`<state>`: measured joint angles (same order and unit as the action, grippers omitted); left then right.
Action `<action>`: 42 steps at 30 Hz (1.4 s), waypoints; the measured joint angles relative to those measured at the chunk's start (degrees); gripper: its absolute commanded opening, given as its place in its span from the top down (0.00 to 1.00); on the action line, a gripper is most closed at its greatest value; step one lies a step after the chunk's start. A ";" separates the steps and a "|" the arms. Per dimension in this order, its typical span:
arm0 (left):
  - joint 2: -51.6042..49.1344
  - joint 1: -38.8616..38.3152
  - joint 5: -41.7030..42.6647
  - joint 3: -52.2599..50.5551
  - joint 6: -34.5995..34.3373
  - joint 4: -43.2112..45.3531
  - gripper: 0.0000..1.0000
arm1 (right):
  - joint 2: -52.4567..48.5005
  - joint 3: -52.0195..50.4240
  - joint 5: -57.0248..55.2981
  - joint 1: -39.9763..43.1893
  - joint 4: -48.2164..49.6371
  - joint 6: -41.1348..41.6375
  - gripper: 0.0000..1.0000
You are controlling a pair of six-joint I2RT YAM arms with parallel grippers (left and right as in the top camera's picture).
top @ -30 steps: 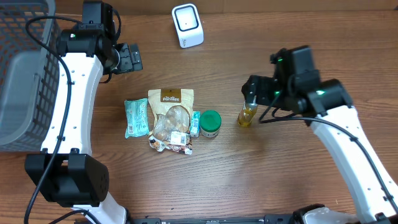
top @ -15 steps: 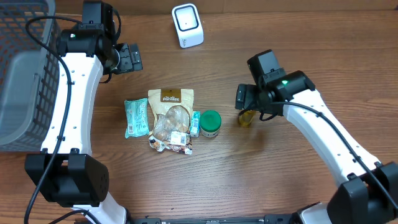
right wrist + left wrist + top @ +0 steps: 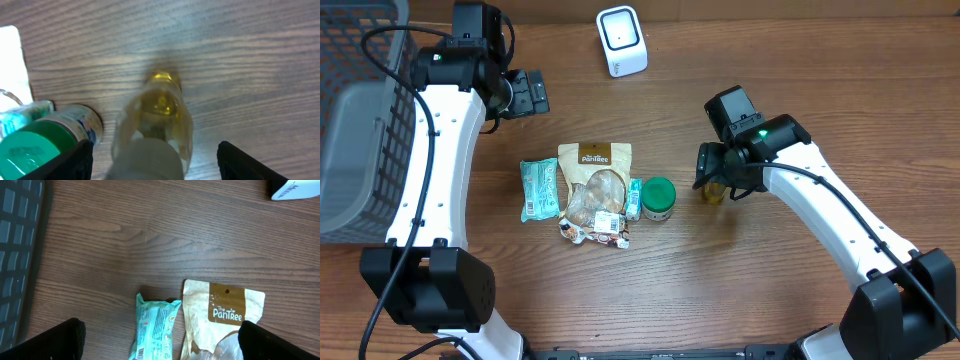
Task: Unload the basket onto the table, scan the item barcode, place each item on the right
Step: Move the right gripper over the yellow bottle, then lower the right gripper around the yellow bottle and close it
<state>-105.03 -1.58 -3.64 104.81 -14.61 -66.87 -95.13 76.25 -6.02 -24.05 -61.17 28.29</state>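
A small clear bottle of yellow liquid (image 3: 717, 187) stands upright on the wooden table, right of the other groceries. My right gripper (image 3: 718, 172) is down over it; in the right wrist view the bottle (image 3: 155, 125) sits between the two dark fingers (image 3: 75, 160) with a gap on each side, so the right gripper (image 3: 155, 165) is open around it. The white barcode scanner (image 3: 621, 40) stands at the far middle of the table. My left gripper (image 3: 530, 93) hangs open and empty at the far left, above the table (image 3: 160, 340).
A green-lidded jar (image 3: 658, 198) stands just left of the bottle, and it shows in the right wrist view (image 3: 35, 150). A tan Pantree bag (image 3: 595, 185), a teal packet (image 3: 538, 188) and a small teal item (image 3: 634, 199) lie further left. A grey wire basket (image 3: 350, 120) fills the left edge.
My right arm has swung left and settled over the bottle, wrist turned, with its jaws narrowing around it. The left arm and the groceries have not moved.
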 measured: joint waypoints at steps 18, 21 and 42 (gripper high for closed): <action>0.00 0.00 0.00 0.00 0.00 0.00 0.01 | -0.63 -0.02 -0.20 0.02 1.97 -0.07 0.09; 0.00 0.00 0.00 0.00 0.00 0.00 0.01 | -0.63 -0.02 -0.17 0.02 0.72 -0.02 0.14; 0.00 0.00 0.00 0.00 0.00 0.00 0.00 | -0.68 -0.02 -1.49 0.02 2.89 0.00 0.36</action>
<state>-105.03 -1.58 -3.64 104.81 -14.61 -66.87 -95.81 76.23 -7.51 -24.03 -58.28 28.29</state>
